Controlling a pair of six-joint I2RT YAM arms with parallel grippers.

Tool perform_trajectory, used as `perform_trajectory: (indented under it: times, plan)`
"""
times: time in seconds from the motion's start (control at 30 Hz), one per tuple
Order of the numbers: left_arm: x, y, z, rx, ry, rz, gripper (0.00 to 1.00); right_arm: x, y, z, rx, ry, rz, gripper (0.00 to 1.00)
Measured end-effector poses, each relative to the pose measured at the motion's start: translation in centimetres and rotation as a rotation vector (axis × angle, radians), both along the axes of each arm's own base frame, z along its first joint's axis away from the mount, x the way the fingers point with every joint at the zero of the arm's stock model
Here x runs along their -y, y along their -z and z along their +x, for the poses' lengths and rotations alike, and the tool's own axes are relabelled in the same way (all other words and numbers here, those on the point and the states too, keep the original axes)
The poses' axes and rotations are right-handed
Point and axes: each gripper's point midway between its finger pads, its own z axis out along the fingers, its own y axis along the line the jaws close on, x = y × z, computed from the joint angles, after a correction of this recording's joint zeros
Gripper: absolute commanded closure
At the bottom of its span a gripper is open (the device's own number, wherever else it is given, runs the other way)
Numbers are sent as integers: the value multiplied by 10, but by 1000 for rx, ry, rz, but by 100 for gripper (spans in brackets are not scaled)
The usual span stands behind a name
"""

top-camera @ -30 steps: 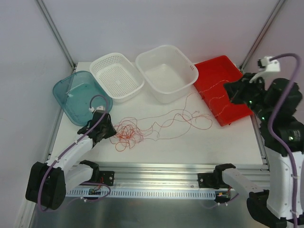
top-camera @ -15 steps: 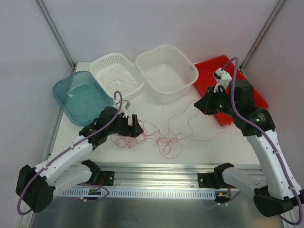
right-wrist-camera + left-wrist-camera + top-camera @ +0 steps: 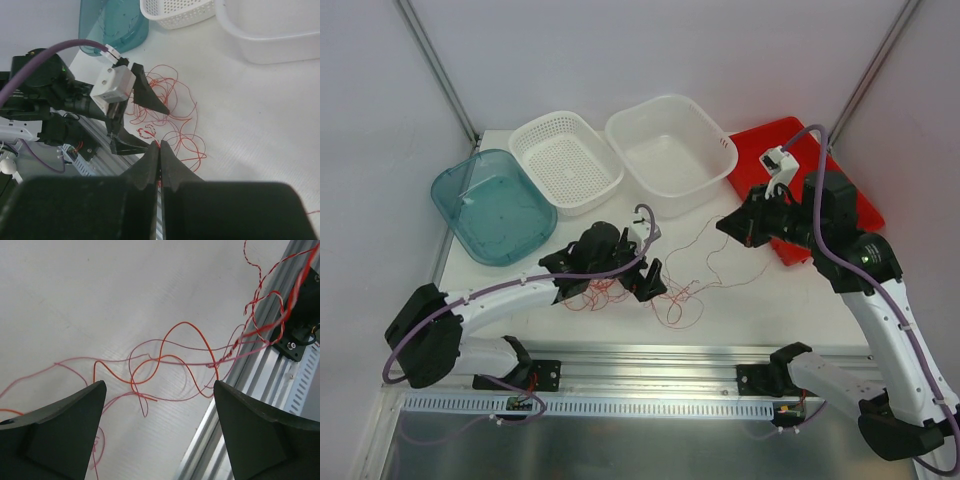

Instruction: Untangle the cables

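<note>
The cables (image 3: 672, 296) are thin red-orange strands lying in a loose tangle on the white table, with loops (image 3: 165, 357) spread below my left wrist. My left gripper (image 3: 646, 277) hovers over the tangle's middle; its jaws stand wide open (image 3: 159, 385) with nothing between them. My right gripper (image 3: 733, 228) hangs above the table to the right, shut on one strand that shows at its fingertips (image 3: 160, 145). Strands rise from the tangle (image 3: 175, 102) toward it.
Along the back stand a teal bin (image 3: 490, 205), a white perforated basket (image 3: 565, 160), a white tub (image 3: 670, 150) and a red tray (image 3: 750, 162). An aluminium rail (image 3: 650, 352) runs along the near edge, close to the left gripper.
My left gripper has opened wide and swept right from the table's left side to over the tangle. My right gripper came left off the red tray; the tangle has bunched toward the middle.
</note>
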Motion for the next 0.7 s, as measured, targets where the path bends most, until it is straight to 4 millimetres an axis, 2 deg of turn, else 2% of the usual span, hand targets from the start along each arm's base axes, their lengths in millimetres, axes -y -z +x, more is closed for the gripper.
perform_trajectory:
  times: [0.17,0.3,0.33,0.4,0.43,0.57,0.7]
  plan:
    - [16,9,8,89,88,-2,15,-3,-4,-7,13,-32,23,99]
    - [27,17,6,133,169,-4,27,-5,-5,-10,12,-51,31,99]
    - [29,18,6,137,181,-4,37,-6,-4,-10,10,-54,32,99]
    - [32,18,5,150,208,-10,48,-6,-4,-11,9,-57,33,99]
    - [33,17,4,156,221,-15,66,-6,-4,-11,10,-58,34,99]
    - [36,13,4,172,238,-29,100,-6,-5,-11,11,-58,33,99]
    - [34,16,5,167,226,-14,100,-3,-2,-8,23,-42,11,99]
